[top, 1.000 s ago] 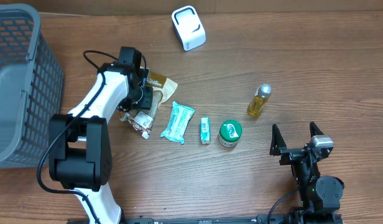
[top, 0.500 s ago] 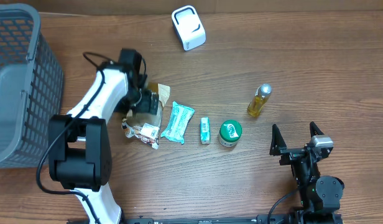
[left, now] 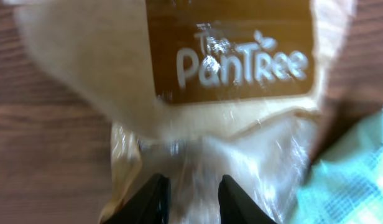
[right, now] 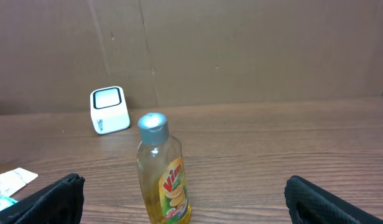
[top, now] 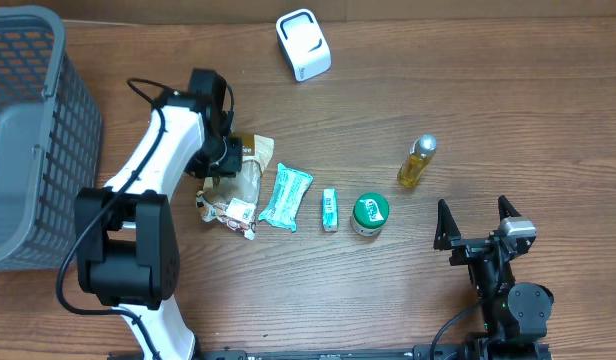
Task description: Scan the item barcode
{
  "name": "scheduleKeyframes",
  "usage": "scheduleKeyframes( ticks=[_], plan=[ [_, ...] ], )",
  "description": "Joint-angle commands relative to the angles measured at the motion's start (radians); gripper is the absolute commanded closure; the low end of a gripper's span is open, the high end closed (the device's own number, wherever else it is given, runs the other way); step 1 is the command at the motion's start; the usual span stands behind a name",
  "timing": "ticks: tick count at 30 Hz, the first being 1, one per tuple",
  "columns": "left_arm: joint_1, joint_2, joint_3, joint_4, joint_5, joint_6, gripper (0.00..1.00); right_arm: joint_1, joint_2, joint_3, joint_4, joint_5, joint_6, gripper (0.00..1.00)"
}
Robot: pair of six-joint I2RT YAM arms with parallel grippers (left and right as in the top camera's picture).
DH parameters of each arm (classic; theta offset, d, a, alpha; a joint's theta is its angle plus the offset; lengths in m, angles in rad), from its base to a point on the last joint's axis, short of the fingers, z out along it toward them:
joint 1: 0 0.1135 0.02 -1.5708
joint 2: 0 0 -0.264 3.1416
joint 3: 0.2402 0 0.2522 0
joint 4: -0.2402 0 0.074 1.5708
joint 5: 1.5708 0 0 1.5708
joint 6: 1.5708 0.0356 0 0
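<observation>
Fingers of the right arm [top: 442,224] stand wide apart and empty by the near edge of the table [top: 488,80], toward its right corner. Farther in, left of centre, the left fingers [left: 155,198] are parted, empty, just above the clear end of the PanTree bag [left: 235,62], which lies flat. A white scanner [top: 303,44] sits at the far edge.

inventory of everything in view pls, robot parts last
basket: 1, grey, table's left edge
scanner: 1, white, top centre
Pantree bag: 1, clear with brown label, at left gripper
pouch: 1, mint green, right of bag
small box: 1, teal and white, right of pouch
jar: 1, green lid, right of box
bottle: 1, yellow, upright, right of jar
table: 1, brown wood
left gripper: 1, black, part open, empty, above bag
right gripper: 1, black, open, empty
</observation>
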Motion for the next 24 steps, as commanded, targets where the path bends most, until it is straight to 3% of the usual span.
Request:
scheduleKeyframes(
  ticks=[1,7,13,17,20,24],
  plan=[
    [0.000,-0.003,-0.083,0.097,-0.038,-0.013,0.73,-0.003,-0.007,-0.011,0.004,0.002,-0.008,0.00],
    [0.000,-0.004,-0.063,0.162,-0.093,0.023,0.70,-0.003,-0.007,-0.011,0.004,0.002,-0.008,0.00],
    [0.002,-0.005,0.126,0.002,-0.080,0.053,0.65,-0.003,-0.007,-0.011,0.004,0.002,-0.008,0.00],
    [-0.003,-0.010,0.305,-0.170,0.093,0.055,0.63,-0.003,-0.007,-0.011,0.004,0.002,-0.008,0.00],
    [-0.027,-0.010,0.333,-0.220,0.211,0.054,0.64,-0.003,-0.007,-0.011,0.004,0.002,-0.008,0.00],
    [-0.090,-0.008,0.283,-0.242,0.200,0.054,0.65,-0.003,-0.007,-0.011,0.004,0.002,-0.008,0.00]
  ],
)
